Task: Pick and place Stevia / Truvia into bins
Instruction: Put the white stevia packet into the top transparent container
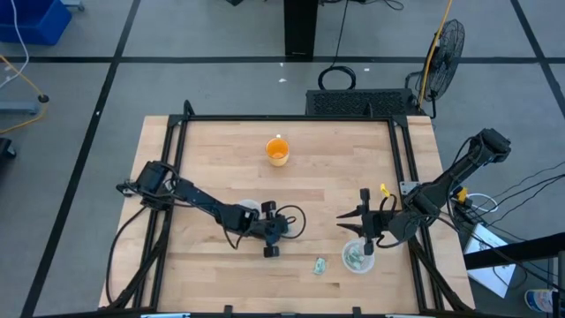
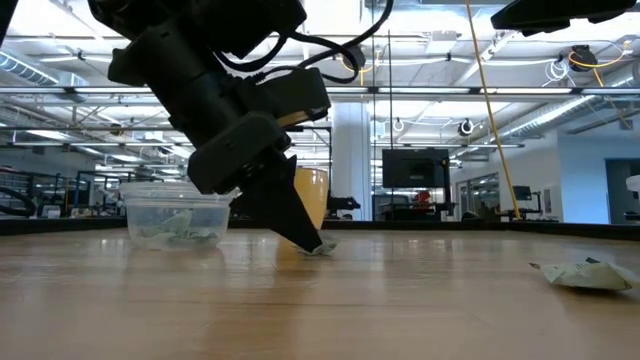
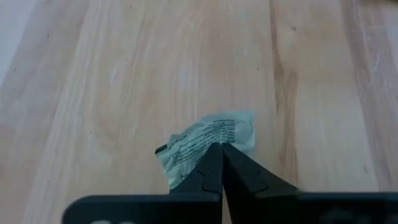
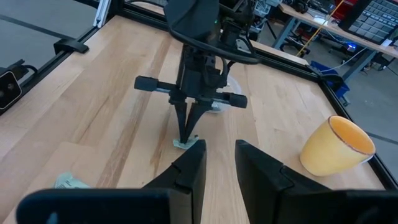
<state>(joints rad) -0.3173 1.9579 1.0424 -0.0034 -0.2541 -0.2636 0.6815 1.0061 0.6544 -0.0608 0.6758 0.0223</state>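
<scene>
Left wrist view: packet perhaps half-hidden behind end effector.

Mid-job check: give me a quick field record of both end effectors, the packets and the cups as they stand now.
left end effector: shut on a packet at the table surface
right end effector: open, empty, hovering beside right cup
left cup: holds packets
right cup: holds packets
loose packet: on table, left of right cup
orange cup: upright, far side

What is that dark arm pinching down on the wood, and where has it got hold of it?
The left end effector pinches a crumpled Stevia packet by its near edge, on the table. The right end effector holds nothing.
</scene>
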